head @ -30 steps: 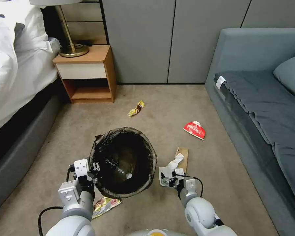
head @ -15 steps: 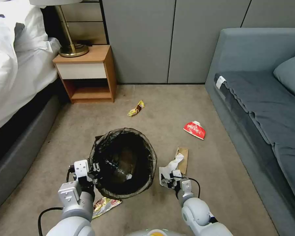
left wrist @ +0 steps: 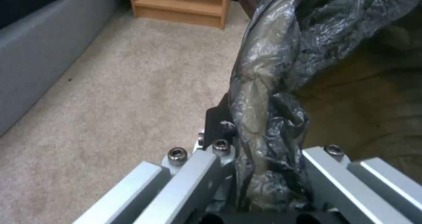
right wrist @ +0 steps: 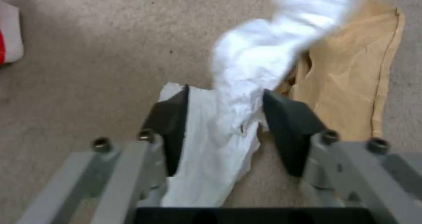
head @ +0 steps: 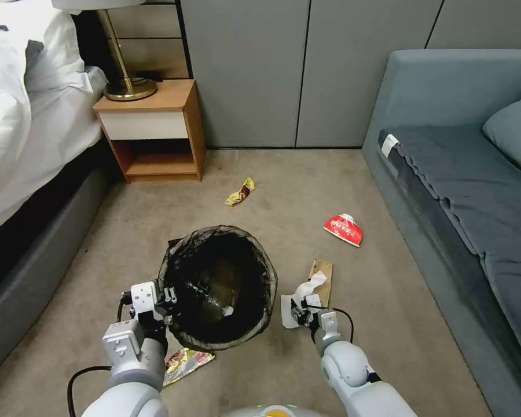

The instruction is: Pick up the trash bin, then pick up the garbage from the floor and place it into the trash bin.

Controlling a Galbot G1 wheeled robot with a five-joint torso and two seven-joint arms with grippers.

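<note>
The left end effector is clenched on the rim of the trash bin. The right end effector is closing on the white tissue on the floor, beside the cardboard scrap. The writing on the red wrapper is not readable.

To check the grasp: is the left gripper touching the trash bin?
Touching. Left wrist view: the left gripper is closed on the trash bin rim.
</note>
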